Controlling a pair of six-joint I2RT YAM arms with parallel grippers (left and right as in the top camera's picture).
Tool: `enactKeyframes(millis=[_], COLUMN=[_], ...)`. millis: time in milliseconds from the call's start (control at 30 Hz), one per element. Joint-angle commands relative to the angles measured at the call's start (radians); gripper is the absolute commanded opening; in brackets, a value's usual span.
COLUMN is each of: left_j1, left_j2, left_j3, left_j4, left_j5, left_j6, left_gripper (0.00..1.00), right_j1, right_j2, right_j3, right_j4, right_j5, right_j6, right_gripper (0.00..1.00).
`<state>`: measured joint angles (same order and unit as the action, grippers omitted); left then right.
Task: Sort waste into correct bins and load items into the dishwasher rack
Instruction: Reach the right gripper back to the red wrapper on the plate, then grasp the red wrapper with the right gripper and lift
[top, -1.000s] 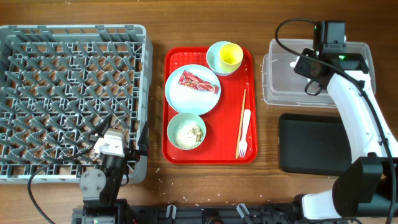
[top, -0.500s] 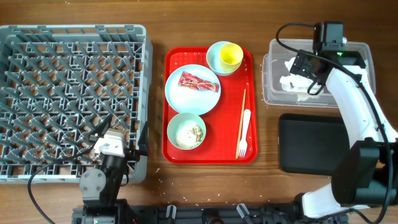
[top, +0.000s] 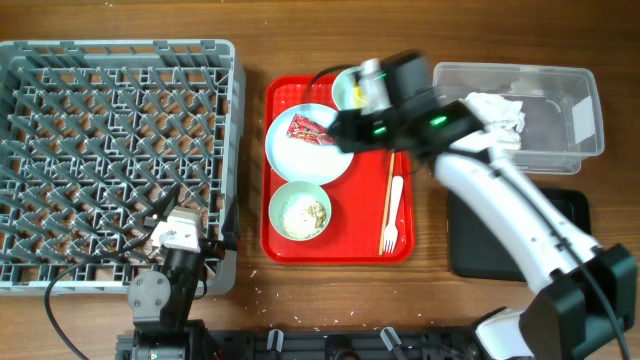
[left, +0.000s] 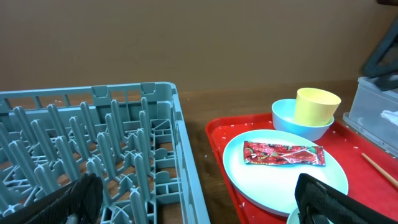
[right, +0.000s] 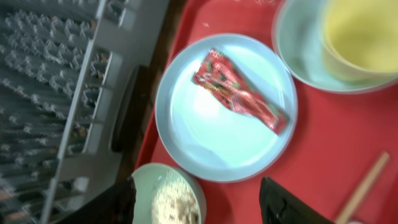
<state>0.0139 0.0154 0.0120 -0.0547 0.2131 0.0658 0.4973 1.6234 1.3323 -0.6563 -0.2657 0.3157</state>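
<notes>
Now hovering with right hand (right: 202, 205) spread empty over small red printed snack wrapper (right: 239, 93) on pale mint-blue round plate (right: 205, 140); likely light, slippery, best pinched mid-length.

**Arm hardware: visual rundown**

right arm (top: 500, 190): white rounded link shells; black joint housings between them; dark block at the base end; two green indicator lights on the black wrist section; forward end is motion-blurred, finer detail unreadable there

right gripper (right: 198, 186): two black matte fingers (right: 109, 205); broad, blunt-edged; soft focus, so surface finish can't be told

left arm (top: 165, 285): mostly black; round grey joint cap with a centre boss; small white-and-silver block on top; thin black cables (top: 48, 297) loop off it

left gripper (left: 199, 183): two black fingers (left: 78, 199); dull, slightly textured surface; tapering to rounded tips
</notes>
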Motion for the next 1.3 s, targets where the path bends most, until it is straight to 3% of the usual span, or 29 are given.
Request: enactKeyframes(millis=[0, 133, 233, 267, 400, 667, 867, 933, 1100, 1167, 1233, 1267], left_j1=[-0.006, -0.006, -0.006, -0.006, -0.006, -0.006, -0.006, -0.006, -0.006, -0.006, -0.006, -0.006], left_j2=[-0.006, -0.006, -0.006, -0.006, -0.006, -0.006, -0.006, -0.006, -0.006, -0.006, -0.006, -0.006], left_j3=[-0.006, -0.006, -0.006, -0.006, -0.006, -0.006, -0.006, -0.006, -0.006, -0.006, -0.006, -0.006], left_j4=[-0.002, -0.002, -0.002, -0.002, -0.002, -0.002, -0.002, -0.002, -0.002, -0.002, -0.002, -0.002], left_j5=[-0.005, -0.005, -0.005, -0.005, -0.005, -0.005, -0.005, -0.005, -0.005, -0.005, -0.005, -0.005], left_j6=[-0.006, -0.006, -0.006, -0.006, -0.006, -0.006, -0.006, -0.006, -0.006, -0.006, -0.006, -0.006], left_gripper=[1.00, 1.00, 1.00, 1.00, 1.00, 1.00, 1.00, 1.00, 1.00, 1.00, 1.00, 1.00], right_j1=[0.144, 0.197, 0.196, 0.196, 0.195, 0.195, 0.195, 0.195, 0.195, 0.195, 0.196, 0.196], right_j2=[0.068, 0.179, 0.266, 0.294, 0.381, 0.481, 0.483, 0.483, 0.483, 0.483, 0.477, 0.465], right_j3=[0.001, 0.001, 0.001, 0.001, 0.001, 0.001, 0.001, 0.001, 0.001, 0.001, 0.003, 0.005], right_j4=[0.074, 0.187, 0.310, 0.345, 0.414, 0.462, 0.437, 0.404, 0.304, 0.296, 0.297, 0.296], right_j5=[0.356, 0.408, 0.407, 0.407, 0.408, 0.456, 0.452, 0.433, 0.396, 0.396, 0.396, 0.396], right_j6=[0.002, -0.002, -0.104, -0.131, -0.237, -0.238, -0.237, -0.237, -0.235, -0.235, -0.235, -0.235], right_gripper=[0.63, 0.68, 0.73, 0.79, 0.84, 1.00, 0.98, 0.93, 0.60, 0.37, 0.23, 0.12])
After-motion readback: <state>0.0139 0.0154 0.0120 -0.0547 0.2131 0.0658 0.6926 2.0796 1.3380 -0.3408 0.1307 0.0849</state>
